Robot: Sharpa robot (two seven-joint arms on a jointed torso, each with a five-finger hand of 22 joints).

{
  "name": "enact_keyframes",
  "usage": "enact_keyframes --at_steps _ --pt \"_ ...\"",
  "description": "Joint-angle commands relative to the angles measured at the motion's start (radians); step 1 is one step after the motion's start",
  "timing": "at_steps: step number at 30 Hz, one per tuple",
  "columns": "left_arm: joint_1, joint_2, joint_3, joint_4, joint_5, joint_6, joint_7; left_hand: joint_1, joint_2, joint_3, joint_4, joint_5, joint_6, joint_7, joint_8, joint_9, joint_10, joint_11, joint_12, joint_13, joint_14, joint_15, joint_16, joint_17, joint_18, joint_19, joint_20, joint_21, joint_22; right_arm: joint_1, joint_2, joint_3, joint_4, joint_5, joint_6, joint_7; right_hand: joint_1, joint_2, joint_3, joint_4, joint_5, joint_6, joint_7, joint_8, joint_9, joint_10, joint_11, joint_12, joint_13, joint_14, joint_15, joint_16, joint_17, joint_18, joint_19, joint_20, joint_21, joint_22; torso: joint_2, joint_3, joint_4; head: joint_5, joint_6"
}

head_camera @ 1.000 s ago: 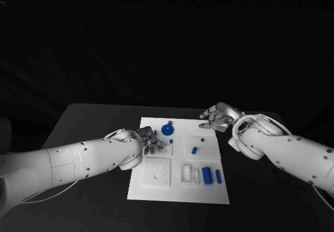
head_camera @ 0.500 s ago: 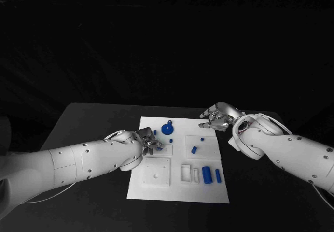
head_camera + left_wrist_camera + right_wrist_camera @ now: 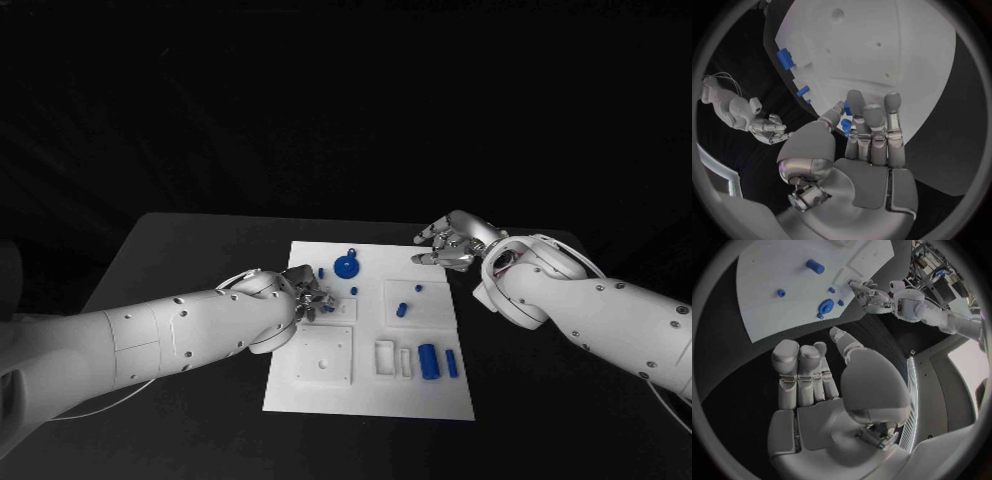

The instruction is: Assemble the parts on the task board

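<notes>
A white task board [image 3: 368, 400] lies mid-table with blue parts [image 3: 428, 361] on it. The left hand [image 3: 303, 297] pinches a small blue part [image 3: 846, 125] over the board's left side. The right hand [image 3: 450, 243], fingers loosely curled and holding nothing, hovers just past its far right corner

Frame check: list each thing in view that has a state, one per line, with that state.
Left hand: over the board's left edge, fingers at a small blue part; grip unclear.
Right hand: empty, fingers apart, off the board's far right corner.
Task board: flat on the table.
Blue disc part: lying on the board.
Two blue cylinders: lying side by side.
</notes>
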State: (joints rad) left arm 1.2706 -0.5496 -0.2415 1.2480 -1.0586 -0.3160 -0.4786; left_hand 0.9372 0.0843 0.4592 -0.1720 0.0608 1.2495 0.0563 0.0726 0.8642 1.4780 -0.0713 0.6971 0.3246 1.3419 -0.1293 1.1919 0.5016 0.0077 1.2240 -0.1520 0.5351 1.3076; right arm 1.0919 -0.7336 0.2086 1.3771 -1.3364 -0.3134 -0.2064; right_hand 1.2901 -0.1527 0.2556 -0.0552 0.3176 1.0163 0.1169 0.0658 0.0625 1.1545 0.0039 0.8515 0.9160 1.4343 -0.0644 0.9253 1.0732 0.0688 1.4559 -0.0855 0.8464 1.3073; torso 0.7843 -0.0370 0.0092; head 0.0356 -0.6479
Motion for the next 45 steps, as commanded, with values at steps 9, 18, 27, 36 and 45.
enact_keyframes --at_steps 9,18,27,36,45 --pt "-0.004 0.009 0.000 -0.009 -0.016 0.038 -0.018 0.030 0.020 -0.008 0.005 -0.001 0.197 -0.126 0.003 0.034 0.035 -0.043 0.019 0.003 0.009 -0.016 0.018 0.000 -0.008 -0.005 -0.007 0.017 0.019 -0.001 -0.001 0.000 0.002 0.001 0.012 0.002 -0.012 0.000 0.004 0.001 0.007 0.006 -0.002 -0.004 0.000 -0.007 -0.001 0.003 -0.001 -0.006 -0.001 -0.006 -0.001 0.009 -0.001 0.002 -0.005 0.105 0.000 -0.0005 0.0008 -0.002 0.000" --pt "-0.007 0.011 0.000 -0.014 -0.030 0.060 -0.024 0.036 0.015 -0.012 0.004 -0.002 0.197 -0.126 0.003 0.038 0.036 -0.043 0.020 0.003 0.007 -0.015 0.021 -0.001 -0.008 -0.006 -0.007 0.020 0.019 -0.001 -0.002 0.000 0.002 0.001 0.012 0.003 -0.014 0.000 0.004 0.002 0.010 0.006 -0.002 -0.004 0.000 -0.007 -0.001 0.003 -0.001 -0.005 -0.001 -0.006 -0.001 0.009 0.000 0.002 -0.005 0.105 0.000 -0.0007 0.0007 -0.002 -0.002" --pt "-0.008 0.010 0.000 -0.015 -0.046 0.077 -0.030 0.053 0.004 -0.029 0.008 -0.002 0.200 -0.127 0.003 0.042 0.036 -0.041 0.026 0.004 0.007 -0.014 0.028 -0.004 -0.008 -0.009 -0.005 0.024 0.019 -0.001 -0.002 0.000 0.001 0.002 0.011 0.003 -0.017 0.001 0.005 0.004 0.016 0.006 -0.002 -0.004 0.000 -0.007 -0.001 0.003 -0.001 -0.005 -0.001 -0.007 -0.002 0.009 0.000 0.002 -0.007 0.105 0.000 -0.0010 0.0014 -0.002 -0.003" --pt "-0.008 0.009 0.000 -0.016 -0.049 0.087 -0.036 0.055 0.002 -0.035 0.013 -0.003 0.200 -0.127 0.003 0.043 0.036 -0.042 0.029 0.004 0.006 -0.014 0.031 -0.005 -0.008 -0.009 -0.005 0.025 0.019 -0.003 0.000 0.000 -0.001 0.003 0.011 0.004 -0.020 0.001 0.007 0.005 0.023 0.007 -0.003 -0.004 0.000 -0.007 -0.002 0.003 -0.001 -0.005 -0.002 -0.007 -0.002 0.009 0.000 0.002 -0.007 0.105 -0.001 -0.0005 0.0005 0.000 -0.003" --pt "-0.008 0.010 0.000 -0.020 -0.050 0.100 -0.037 0.043 0.011 -0.034 0.017 -0.001 0.205 -0.129 0.008 0.053 0.035 -0.041 0.045 0.010 0.005 -0.013 0.046 -0.003 -0.008 -0.011 -0.004 0.033 0.020 -0.005 -0.001 0.000 -0.002 0.004 0.012 0.004 -0.021 0.000 0.009 0.005 0.028 0.007 -0.003 -0.004 0.000 -0.007 -0.002 0.003 -0.001 -0.005 -0.002 -0.006 -0.002 0.009 0.000 0.002 -0.006 0.105 0.000 -0.0007 0.0005 -0.002 -0.001"
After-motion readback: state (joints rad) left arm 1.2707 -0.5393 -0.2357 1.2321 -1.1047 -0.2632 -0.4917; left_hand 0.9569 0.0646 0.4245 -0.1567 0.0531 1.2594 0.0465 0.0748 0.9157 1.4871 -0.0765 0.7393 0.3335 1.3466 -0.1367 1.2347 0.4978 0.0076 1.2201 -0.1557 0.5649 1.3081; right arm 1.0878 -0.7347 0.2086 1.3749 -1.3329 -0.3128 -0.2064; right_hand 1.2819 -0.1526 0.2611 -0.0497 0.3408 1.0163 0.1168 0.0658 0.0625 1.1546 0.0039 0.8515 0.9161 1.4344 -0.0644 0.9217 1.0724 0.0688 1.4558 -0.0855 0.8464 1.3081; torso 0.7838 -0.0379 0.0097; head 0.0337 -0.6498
